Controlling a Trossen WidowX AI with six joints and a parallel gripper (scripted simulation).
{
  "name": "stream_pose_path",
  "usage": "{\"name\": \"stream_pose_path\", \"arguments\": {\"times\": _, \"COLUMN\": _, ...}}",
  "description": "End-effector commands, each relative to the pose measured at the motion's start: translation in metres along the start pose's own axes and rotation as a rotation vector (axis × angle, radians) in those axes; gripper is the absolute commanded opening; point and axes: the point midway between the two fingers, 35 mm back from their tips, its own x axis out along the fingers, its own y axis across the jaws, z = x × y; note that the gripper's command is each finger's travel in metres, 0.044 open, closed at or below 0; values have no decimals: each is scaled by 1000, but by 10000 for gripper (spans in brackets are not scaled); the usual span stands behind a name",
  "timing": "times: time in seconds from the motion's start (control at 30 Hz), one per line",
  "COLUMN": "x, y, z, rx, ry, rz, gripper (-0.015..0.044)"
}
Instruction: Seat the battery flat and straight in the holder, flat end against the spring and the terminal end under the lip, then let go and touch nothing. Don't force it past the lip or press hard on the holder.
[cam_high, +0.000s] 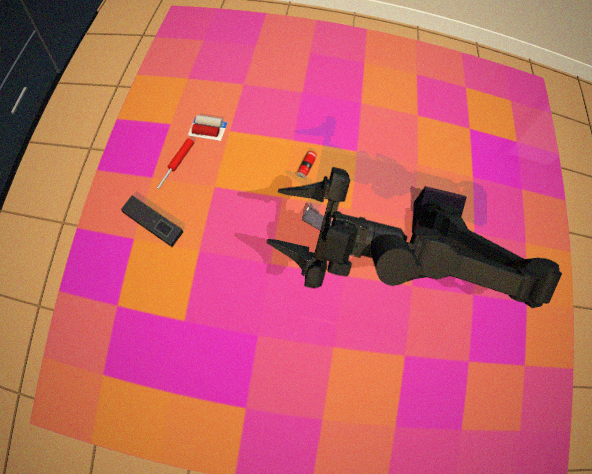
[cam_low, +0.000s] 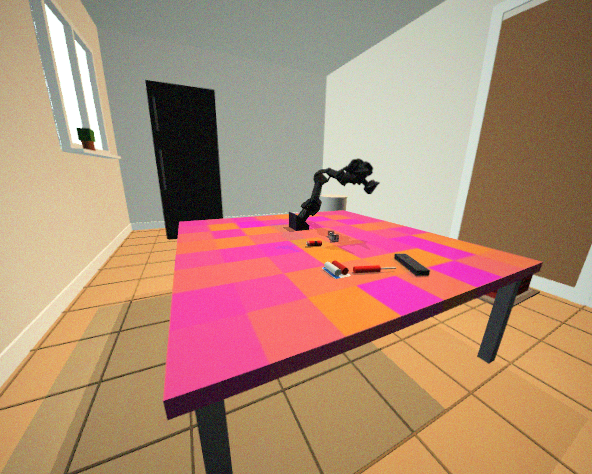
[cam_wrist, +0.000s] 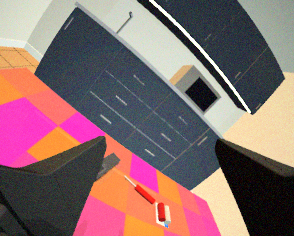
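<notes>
A red battery with a black band (cam_high: 306, 164) (cam_low: 314, 243) lies on its side on the table. The holder, a small grey piece (cam_high: 313, 217) (cam_low: 333, 236), sits on the table near the battery; in the top view the gripper partly covers it, so its spring and lip cannot be made out. My gripper (cam_high: 273, 216) (cam_low: 377, 187) (cam_wrist: 161, 143) is open and empty, raised high above the table. Neither the battery nor the holder shows in the wrist view.
A red screwdriver (cam_high: 181, 154) (cam_low: 367, 269) (cam_wrist: 144, 193) lies beyond the battery. A pack with a red and a white cylinder (cam_high: 206, 130) (cam_low: 336, 269) (cam_wrist: 161, 212) lies near its handle. A dark rectangular block (cam_high: 152, 220) (cam_low: 411, 264) (cam_wrist: 108, 167) lies near its tip.
</notes>
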Motion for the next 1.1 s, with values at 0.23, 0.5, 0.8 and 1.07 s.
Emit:
{"name": "stream_pose_path", "arguments": {"times": 0.23, "x": 48, "y": -21, "z": -88, "rx": 322, "ry": 431, "rz": -35, "gripper": 246}}
{"name": "stream_pose_path", "arguments": {"times": 0.5, "x": 58, "y": -47, "z": -201, "rx": 812, "ry": 942, "rz": -228, "gripper": 246}}
{"name": "stream_pose_path", "arguments": {"times": 0.8, "x": 25, "y": -64, "z": -300, "rx": 1435, "ry": 1445, "rz": -649, "gripper": 246}}
{"name": "stream_pose_path", "arguments": {"times": 1.07, "x": -2, "y": -68, "z": -341, "rx": 1817, "ry": 1699, "rz": -1015, "gripper": 246}}
